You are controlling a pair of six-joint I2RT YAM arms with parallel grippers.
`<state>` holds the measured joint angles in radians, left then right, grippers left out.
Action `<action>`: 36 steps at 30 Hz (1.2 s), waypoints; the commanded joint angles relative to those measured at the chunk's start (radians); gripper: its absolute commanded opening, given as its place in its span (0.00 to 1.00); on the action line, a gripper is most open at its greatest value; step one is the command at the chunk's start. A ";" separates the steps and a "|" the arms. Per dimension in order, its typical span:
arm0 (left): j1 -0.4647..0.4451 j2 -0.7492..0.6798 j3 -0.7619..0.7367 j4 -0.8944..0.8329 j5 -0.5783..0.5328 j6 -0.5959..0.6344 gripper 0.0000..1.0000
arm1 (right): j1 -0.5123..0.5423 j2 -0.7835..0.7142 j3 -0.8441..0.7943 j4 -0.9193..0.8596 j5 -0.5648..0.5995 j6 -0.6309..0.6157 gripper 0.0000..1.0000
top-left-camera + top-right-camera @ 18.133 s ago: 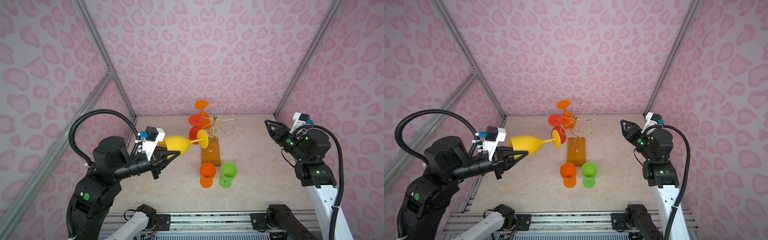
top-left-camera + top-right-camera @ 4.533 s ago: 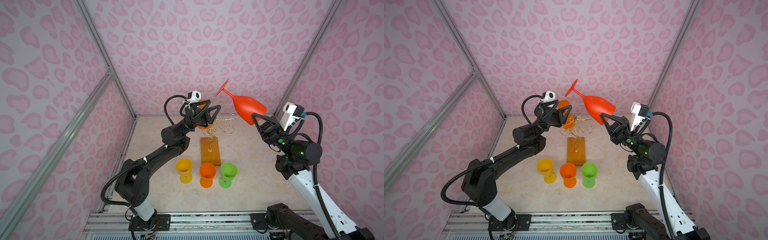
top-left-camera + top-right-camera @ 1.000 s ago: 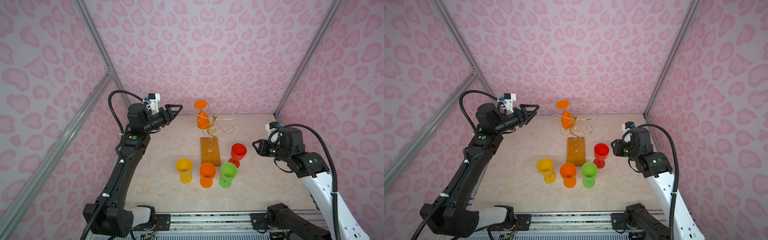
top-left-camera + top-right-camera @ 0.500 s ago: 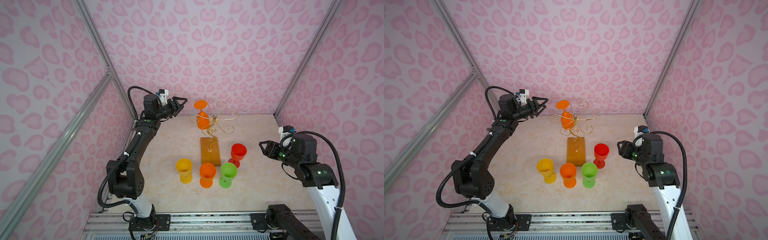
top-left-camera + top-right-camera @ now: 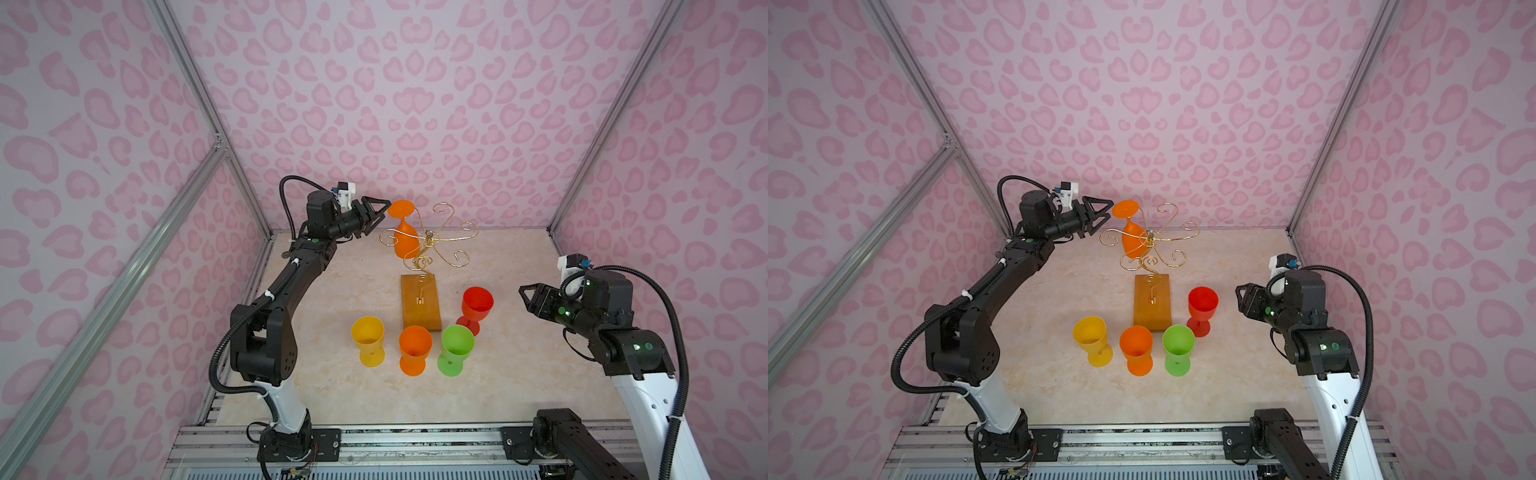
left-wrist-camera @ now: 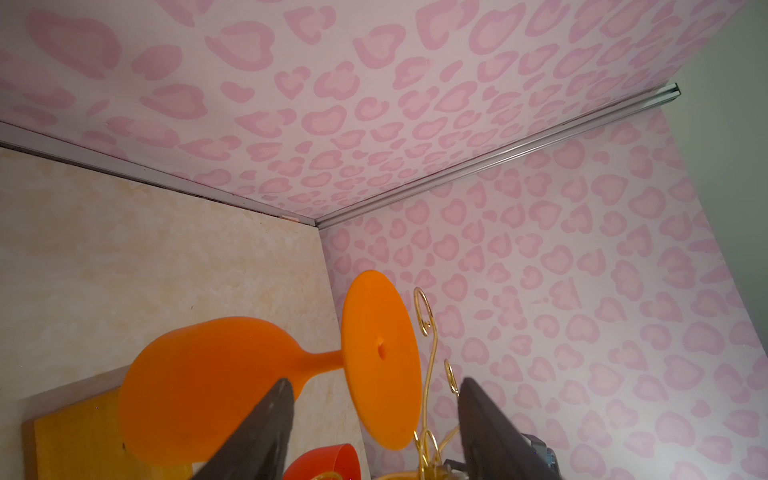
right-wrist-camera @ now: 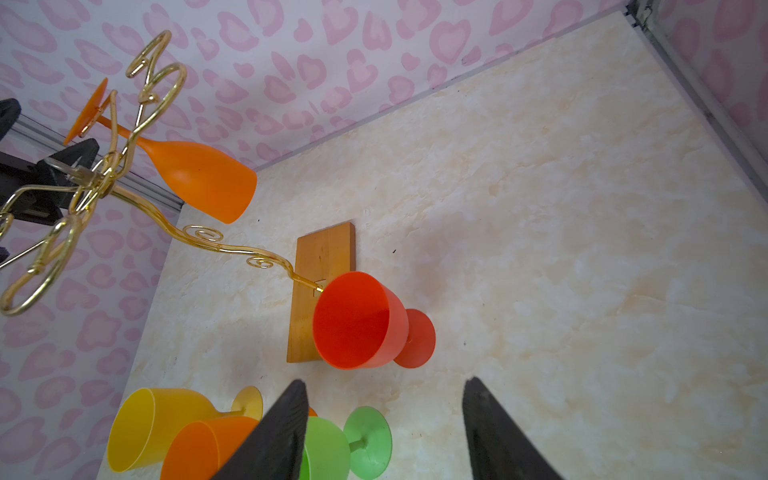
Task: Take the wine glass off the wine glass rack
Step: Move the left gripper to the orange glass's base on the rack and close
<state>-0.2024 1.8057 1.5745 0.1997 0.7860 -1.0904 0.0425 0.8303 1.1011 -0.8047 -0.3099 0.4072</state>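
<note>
four glasses (image 5: 415, 349) down near the tabletop's (image 5: 332, 395) front edge; one orange wine glass (image 5: 402, 245) left hanging on the rack (image 5: 430, 239) toward the back edge. my left gripper (image 5: 381, 212) open just beside its foot, right gripper (image 5: 525, 299) open, empty.

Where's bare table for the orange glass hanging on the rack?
Bare: left, between the left arm and the yellow glass; right, between the red glass and the right gripper. Crowded: the near end of the rack base.
</note>
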 commanded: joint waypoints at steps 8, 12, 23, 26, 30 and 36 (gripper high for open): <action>-0.018 0.025 0.017 0.083 0.031 -0.021 0.63 | -0.004 -0.002 -0.022 0.039 -0.020 0.001 0.59; -0.022 0.039 0.020 0.100 0.038 -0.041 0.59 | -0.006 -0.005 -0.021 0.037 -0.020 -0.003 0.59; -0.024 0.053 0.025 0.122 0.060 -0.061 0.44 | -0.018 0.000 -0.033 0.042 -0.030 -0.005 0.58; -0.024 0.053 0.025 0.123 0.062 -0.062 0.39 | -0.020 0.001 -0.034 0.045 -0.035 -0.003 0.58; -0.023 0.059 0.030 0.125 0.071 -0.063 0.37 | -0.021 0.003 -0.037 0.047 -0.037 -0.003 0.58; -0.023 0.068 0.030 0.128 0.082 -0.065 0.24 | -0.023 0.006 -0.040 0.050 -0.041 -0.001 0.58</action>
<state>-0.2264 1.8641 1.5913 0.2832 0.8474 -1.1591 0.0193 0.8349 1.0672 -0.7757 -0.3416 0.4068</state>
